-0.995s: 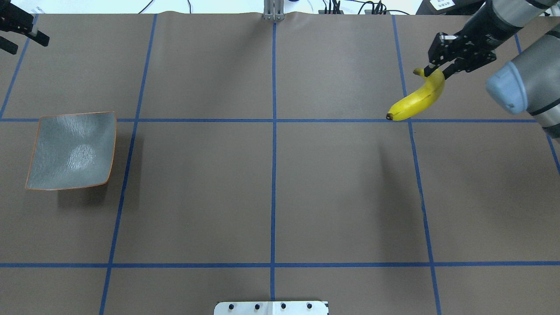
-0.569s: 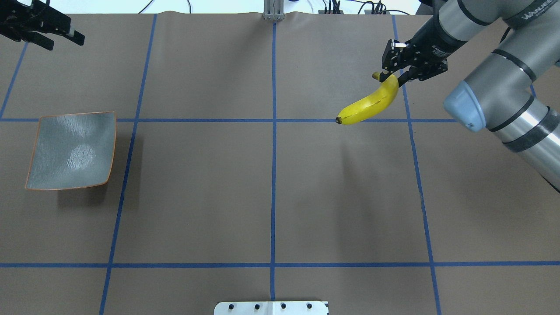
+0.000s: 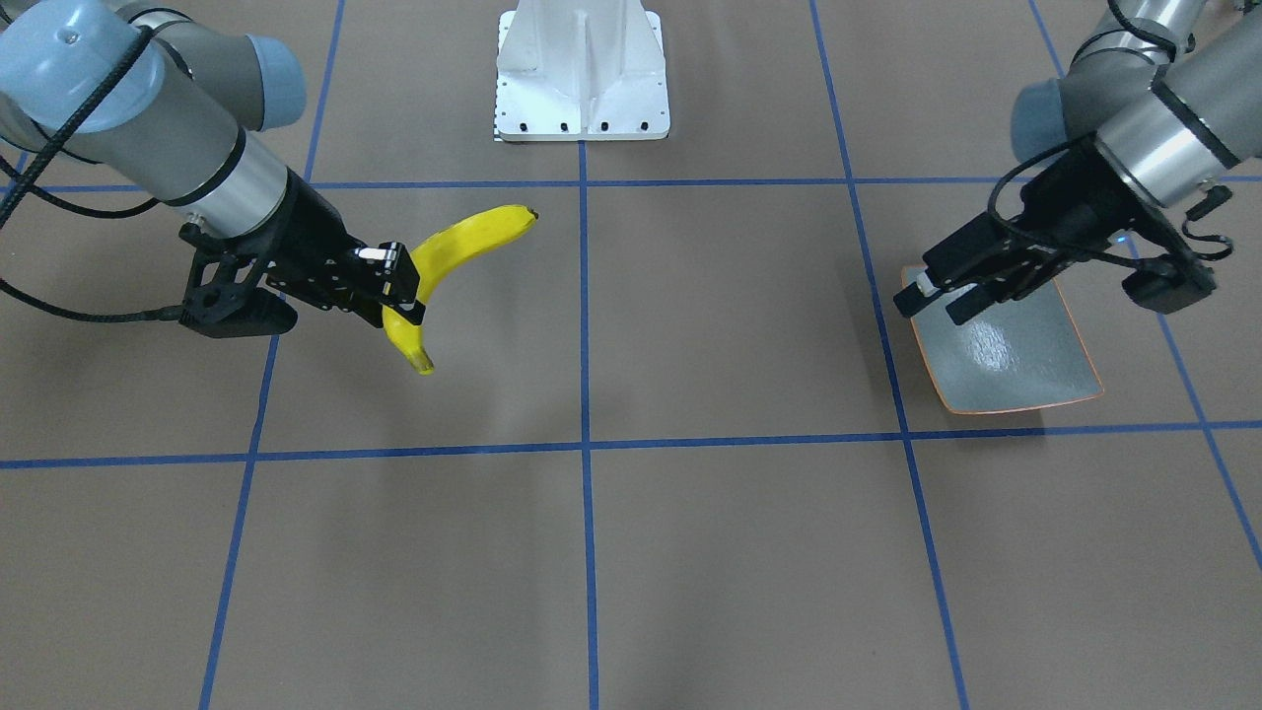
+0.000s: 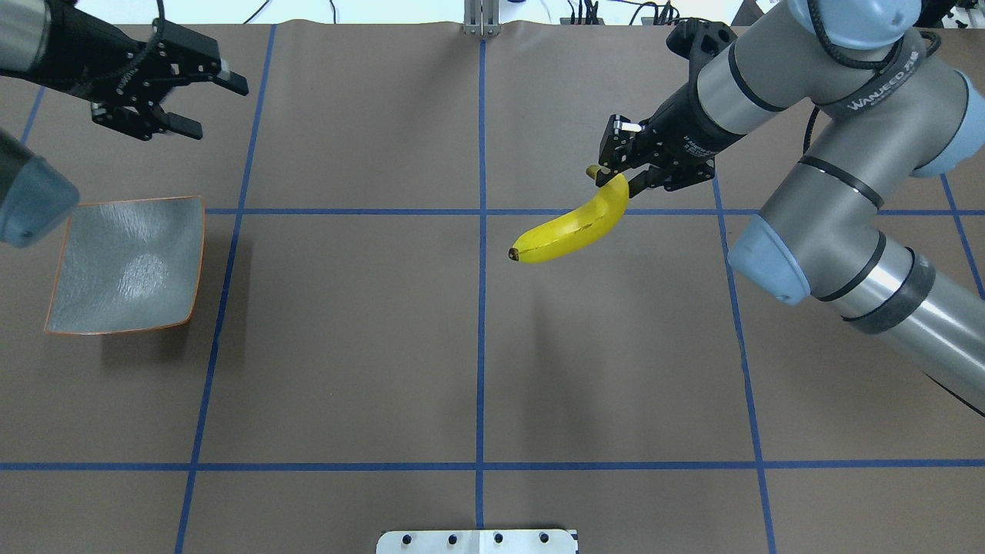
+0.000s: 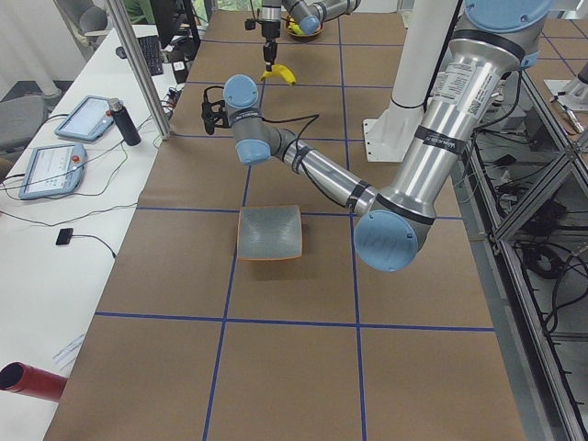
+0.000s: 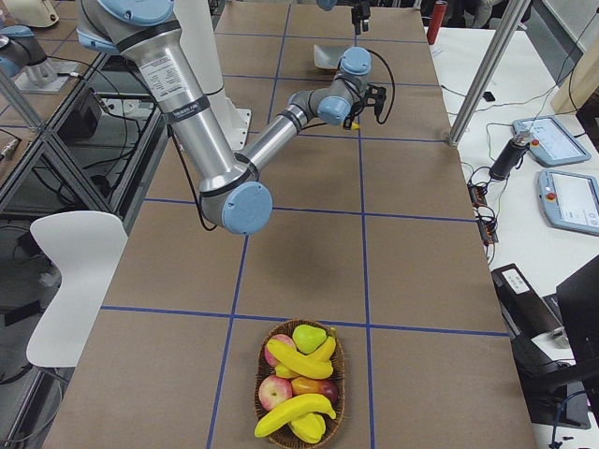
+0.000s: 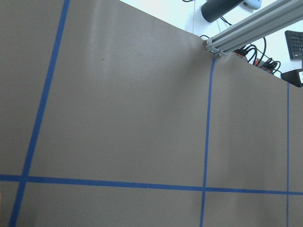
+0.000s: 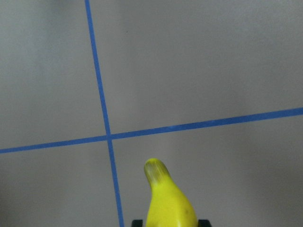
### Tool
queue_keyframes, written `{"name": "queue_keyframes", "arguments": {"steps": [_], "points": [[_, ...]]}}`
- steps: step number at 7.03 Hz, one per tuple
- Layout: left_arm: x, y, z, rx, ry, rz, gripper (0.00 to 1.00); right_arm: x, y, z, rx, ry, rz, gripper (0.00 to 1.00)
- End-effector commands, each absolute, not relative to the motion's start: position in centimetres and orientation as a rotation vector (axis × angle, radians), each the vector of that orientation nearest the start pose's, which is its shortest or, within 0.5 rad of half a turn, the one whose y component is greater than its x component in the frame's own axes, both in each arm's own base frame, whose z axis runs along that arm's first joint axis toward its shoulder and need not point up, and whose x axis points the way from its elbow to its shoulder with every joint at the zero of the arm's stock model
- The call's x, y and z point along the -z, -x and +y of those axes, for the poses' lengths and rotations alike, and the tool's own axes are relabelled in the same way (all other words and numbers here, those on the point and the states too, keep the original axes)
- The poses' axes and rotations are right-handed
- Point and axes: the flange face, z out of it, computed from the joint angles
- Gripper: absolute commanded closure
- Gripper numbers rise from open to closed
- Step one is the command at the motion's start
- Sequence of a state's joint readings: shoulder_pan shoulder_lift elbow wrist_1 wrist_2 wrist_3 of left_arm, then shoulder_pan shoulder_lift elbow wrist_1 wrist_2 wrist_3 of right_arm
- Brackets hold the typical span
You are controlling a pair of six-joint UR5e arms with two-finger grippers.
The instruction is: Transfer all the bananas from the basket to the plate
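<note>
Fingers of the right gripper point(image 4: 619, 178) are clamped on the stem end of one yellow banana point(image 4: 573, 231), which hangs in the air above the table point(image 4: 346, 346). It hangs just on the robot's right of the centre tape line, and its dark tip points toward the table's left edge. The left gripper point(image 4: 215, 108) is spread wide with nothing between its fingers, above the far left part of the table.

The grey-green plate point(image 4: 127, 265) with its orange rim lies near the left edge, with nothing on it. From the front, the left gripper point(image 3: 932, 306) overlaps the plate point(image 3: 1006, 365) at its rim. The overhead view shows it apart from the plate, beyond the plate's far side.

Only the side views show the basket point(image 6: 259, 393), at the table's right end. It holds more bananas point(image 6: 299, 360), seemingly three though the view is small, along with red apples point(image 6: 274, 391) and a green pear point(image 6: 307, 337).

The right wrist view shows the held banana point(image 8: 165, 198) rising from the bottom edge over a crossing of blue tape lines point(image 8: 108, 137). The left wrist view shows mostly brown table cover and tape.
</note>
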State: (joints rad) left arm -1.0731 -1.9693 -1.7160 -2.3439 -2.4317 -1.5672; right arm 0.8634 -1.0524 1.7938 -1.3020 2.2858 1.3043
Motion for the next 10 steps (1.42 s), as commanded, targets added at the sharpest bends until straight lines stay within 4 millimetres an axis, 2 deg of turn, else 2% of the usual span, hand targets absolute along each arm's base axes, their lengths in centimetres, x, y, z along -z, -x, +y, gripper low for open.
{"name": "queue_keyframes", "arguments": {"steps": [1,2,3,4,6,9,10], "points": [[-21.9,-29.9,-50.7,0.262,0.128,1.474,0.0,-19.9,36.1,-48.1,-0.122,0.031,-1.202,1.0],[-19.5,-32.3,-49.2,0.24,0.181,1.497,0.0,-19.3,36.9,-47.2,-0.082,0.012,-1.24,1.0],[-18.0,-33.7,-47.9,0.226,0.22,1.512,0.0,-18.9,37.1,-46.7,-0.05,-0.014,-1.281,1.0],[-17.2,-34.0,-46.7,0.197,0.222,1.526,0.0,-18.6,37.4,-46.2,-0.033,-0.021,-1.298,1.0],[-15.8,-36.7,-44.3,0.131,0.257,1.536,0.0,-18.1,37.3,-45.6,0.008,-0.062,-1.355,1.0],[-12.6,-38.2,-41.3,0.064,0.286,1.576,0.0,-18.2,37.0,-45.4,0.027,-0.09,-1.386,1.0],[-11.9,-38.4,-41.0,0.05,0.282,1.587,0.0,-18.0,36.7,-45.1,0.046,-0.118,-1.42,1.0]]}}
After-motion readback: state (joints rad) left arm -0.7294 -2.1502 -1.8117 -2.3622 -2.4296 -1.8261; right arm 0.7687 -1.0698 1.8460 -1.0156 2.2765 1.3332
